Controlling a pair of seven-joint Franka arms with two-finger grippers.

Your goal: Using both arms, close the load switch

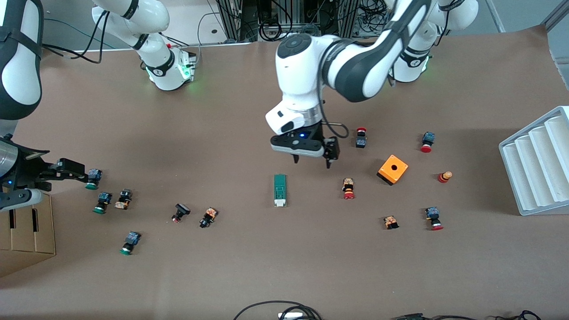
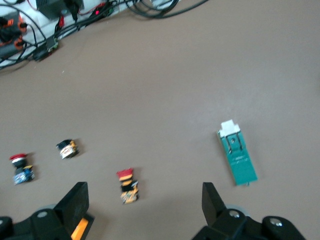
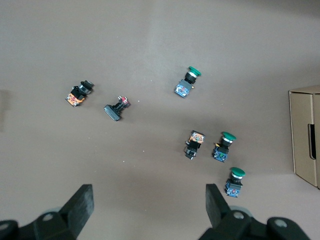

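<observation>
Load switch (image 1: pixel 280 190), green with its white slider end nearer the front camera, lies mid-table; the left gripper (image 1: pixel 311 161) hangs open high above the table, the right gripper (image 1: pixel 66 171) open over green push buttons (image 1: pixel 103 202). Left wrist view: the switch (image 2: pixel 238 152) lies apart from the spread fingers (image 2: pixel 212 200). Right wrist view: spread fingers (image 3: pixel 82 202) above scattered buttons (image 3: pixel 187 82).

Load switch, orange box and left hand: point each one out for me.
load switch (image 1: pixel 280 190), front view, middle of its green body.
orange box (image 1: pixel 393 169), front view, top face beside the hole.
left hand (image 1: pixel 311 161), front view, midway between its open fingertips.
</observation>
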